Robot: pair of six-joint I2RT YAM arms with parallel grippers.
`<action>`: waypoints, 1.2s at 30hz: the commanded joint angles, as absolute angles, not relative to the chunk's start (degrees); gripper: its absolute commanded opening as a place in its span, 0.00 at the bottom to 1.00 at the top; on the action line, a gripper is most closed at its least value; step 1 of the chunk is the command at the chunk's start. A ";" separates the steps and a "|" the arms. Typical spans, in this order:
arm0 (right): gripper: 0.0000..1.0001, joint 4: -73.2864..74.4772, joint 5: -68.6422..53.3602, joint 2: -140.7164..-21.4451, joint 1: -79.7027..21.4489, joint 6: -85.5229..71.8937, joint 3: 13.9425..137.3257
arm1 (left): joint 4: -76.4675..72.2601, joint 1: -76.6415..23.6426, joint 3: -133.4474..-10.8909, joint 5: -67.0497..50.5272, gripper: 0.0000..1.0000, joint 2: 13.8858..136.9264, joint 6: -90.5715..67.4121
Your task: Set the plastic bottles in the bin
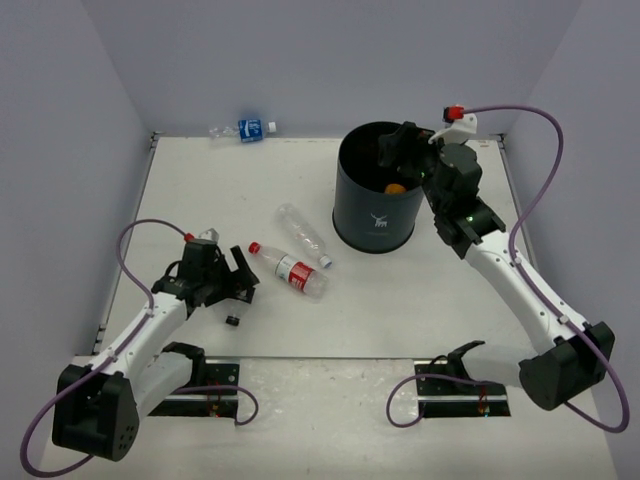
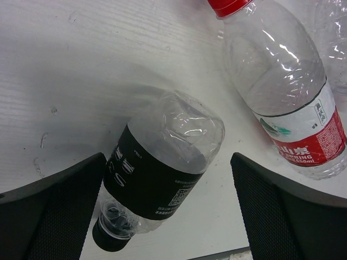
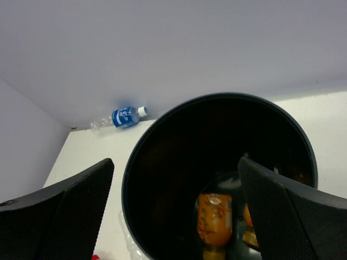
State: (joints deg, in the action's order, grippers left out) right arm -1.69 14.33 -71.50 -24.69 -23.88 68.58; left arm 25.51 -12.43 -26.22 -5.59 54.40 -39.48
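Your left fingers [image 2: 49, 211] spread open over the crinkled black-labelled bottle [image 2: 162, 173] on the white worktop [image 2: 81, 65] | your right fingers [image 3: 59, 211] gape above the round black bin [image 3: 173, 162], orange-drink bottles [image 3: 214, 219] inside | red-labelled bottle [image 2: 293, 108] alongside

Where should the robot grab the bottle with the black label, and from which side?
Across the black label, coming straight down from above. The black-labelled bottle lies flat on the table, so its round sides are free on both flanks. The open left gripper has one finger on each side of it, so closing there should probably hold.
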 commanded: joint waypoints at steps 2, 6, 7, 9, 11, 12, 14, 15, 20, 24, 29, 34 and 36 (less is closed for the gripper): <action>0.99 2.91 19.75 -63.51 -24.52 -30.48 64.44 | 22.63 -12.66 -25.79 -6.98 1.00 55.69 -39.77; 0.99 4.51 24.45 -55.89 -24.52 -34.12 58.42 | 22.39 -12.68 -25.48 -6.52 0.94 56.85 -39.22; 0.99 4.56 26.38 -54.32 -24.52 -34.93 56.27 | 22.33 -12.73 -25.64 -5.98 0.91 57.01 -38.90; 0.99 5.22 29.29 -52.00 -24.52 -35.48 54.09 | 22.41 -12.78 -26.05 -5.11 0.86 57.04 -38.68; 0.99 6.80 31.09 -49.80 -24.52 -36.44 52.21 | 22.41 -12.99 -26.33 -4.76 0.82 57.11 -38.46; 0.99 7.64 31.37 -48.62 -24.52 -37.00 51.16 | 22.41 -13.27 -26.54 -4.49 0.80 57.39 -38.32; 0.99 7.87 31.29 -47.12 -24.43 -38.02 49.07 | 22.50 -13.40 -26.76 -4.18 0.70 57.65 -38.36; 0.99 7.83 31.29 -46.23 -24.43 -38.61 47.85 | 22.50 -13.44 -26.80 -4.06 0.64 57.74 -38.48; 0.99 9.76 28.38 -44.38 -24.43 -39.46 44.92 | 24.63 -13.54 -28.40 -2.54 0.37 57.29 -38.41; 0.99 10.46 26.33 -43.08 -24.43 -40.14 43.77 | 28.21 -13.62 -31.70 -1.34 0.26 54.34 -38.14; 0.99 5.27 17.40 -38.70 -24.45 -33.39 41.41 | 29.87 -13.62 -38.49 -1.67 0.21 45.51 -36.94; 0.99 -4.94 -1.89 -33.88 -24.52 -24.94 36.95 | 20.01 -13.62 -40.69 -10.41 0.19 40.09 -35.05; 0.99 -6.64 -11.49 -34.04 -24.47 -22.03 36.82 | 13.86 -13.67 -40.01 -17.63 0.19 39.79 -34.18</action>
